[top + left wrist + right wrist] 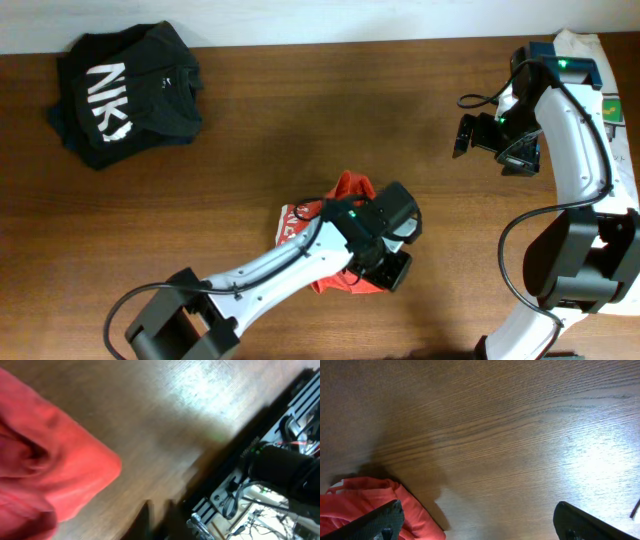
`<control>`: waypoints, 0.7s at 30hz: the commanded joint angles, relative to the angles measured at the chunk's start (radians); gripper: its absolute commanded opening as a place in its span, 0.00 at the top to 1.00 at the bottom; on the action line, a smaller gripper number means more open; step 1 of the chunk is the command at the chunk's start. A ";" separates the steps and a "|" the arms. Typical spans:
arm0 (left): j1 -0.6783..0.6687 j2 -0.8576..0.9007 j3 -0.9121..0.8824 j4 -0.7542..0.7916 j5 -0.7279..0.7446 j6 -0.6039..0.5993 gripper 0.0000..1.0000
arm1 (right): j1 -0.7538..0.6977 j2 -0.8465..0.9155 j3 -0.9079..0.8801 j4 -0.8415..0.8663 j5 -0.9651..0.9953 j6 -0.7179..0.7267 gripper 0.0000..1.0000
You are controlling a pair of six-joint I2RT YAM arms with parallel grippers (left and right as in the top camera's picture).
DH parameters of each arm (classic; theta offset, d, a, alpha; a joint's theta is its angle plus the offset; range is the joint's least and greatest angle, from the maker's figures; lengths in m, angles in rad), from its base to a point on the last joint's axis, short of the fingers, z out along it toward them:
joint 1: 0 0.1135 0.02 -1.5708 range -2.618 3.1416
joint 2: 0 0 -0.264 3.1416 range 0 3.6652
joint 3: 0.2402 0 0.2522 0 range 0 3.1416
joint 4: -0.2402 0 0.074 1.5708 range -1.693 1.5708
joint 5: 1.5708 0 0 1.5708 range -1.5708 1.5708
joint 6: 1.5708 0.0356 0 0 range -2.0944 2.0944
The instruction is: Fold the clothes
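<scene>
The orange-red T-shirt [350, 190] lies bunched up on the wooden table at front centre, partly hidden under my left arm. My left gripper [397, 272] is at its right edge. In the blurred left wrist view the fingers [157, 522] sit close together, shut and empty, over bare wood, with the shirt [45, 460] to their left. My right gripper [465, 135] hangs open and empty above the table at the back right, well apart from the shirt. In its view the fingers [480, 527] are spread wide, with the shirt [370, 505] at the lower left.
A black garment with white lettering [125, 95] lies folded at the back left. White papers [612, 105] lie at the far right edge behind my right arm. The table's edge and a cabled frame [260, 475] show in the left wrist view.
</scene>
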 commanded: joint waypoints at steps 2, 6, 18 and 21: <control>0.035 -0.058 0.013 -0.008 0.013 -0.040 0.47 | 0.006 -0.007 0.010 0.000 -0.005 -0.008 0.01; 0.117 -0.073 0.013 -0.060 -0.021 -0.039 0.22 | 0.006 -0.007 0.010 0.000 -0.005 -0.008 0.01; 0.275 -0.021 0.011 0.019 -0.153 -0.005 0.23 | 0.006 -0.007 0.010 0.000 -0.005 -0.008 0.01; 0.262 0.065 0.011 0.128 -0.136 -0.006 0.23 | 0.006 -0.007 0.010 0.000 -0.005 -0.008 0.01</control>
